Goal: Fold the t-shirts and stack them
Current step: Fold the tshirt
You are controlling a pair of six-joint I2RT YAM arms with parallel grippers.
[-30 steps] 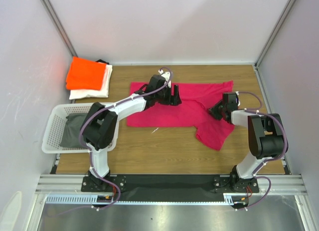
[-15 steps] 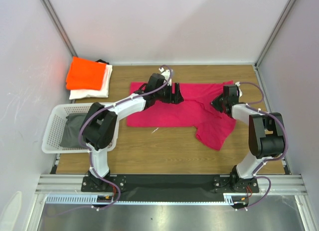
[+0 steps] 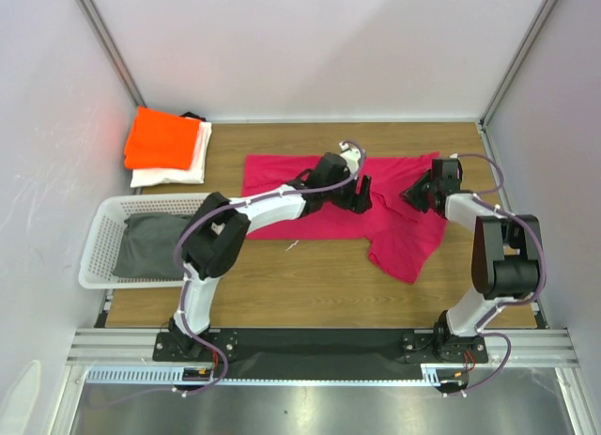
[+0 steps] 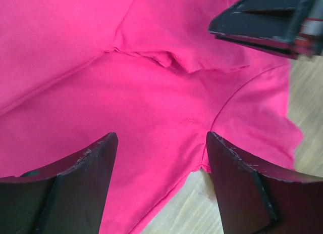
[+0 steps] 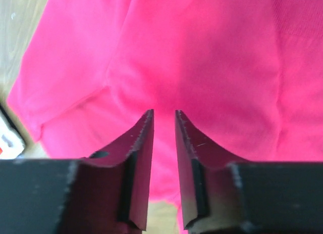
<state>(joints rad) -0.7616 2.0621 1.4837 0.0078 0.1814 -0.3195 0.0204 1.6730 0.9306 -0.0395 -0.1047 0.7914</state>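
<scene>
Hovering over magenta t-shirt (image 3: 300, 219), which lies spread across the table (image 3: 310, 285): left gripper (image 4: 160, 139), jaws wide, nothing held. Right gripper (image 5: 164, 114) near the shirt's right end, jaws a narrow slit apart, no cloth between. Orange t-shirt (image 3: 161, 139) folded on white t-shirt (image 3: 174, 175), far-left corner.

We look down on a brown wood-grain worktop (image 3: 310, 285), closed in at the back and on both sides by plain white wall panels (image 3: 310, 50) that meet at grey metal corner posts (image 3: 105, 40). Along its near edge runs a ribbed aluminium rail (image 3: 535, 344), and below that a brushed steel surface (image 3: 310, 407). The light is soft and even.
</scene>
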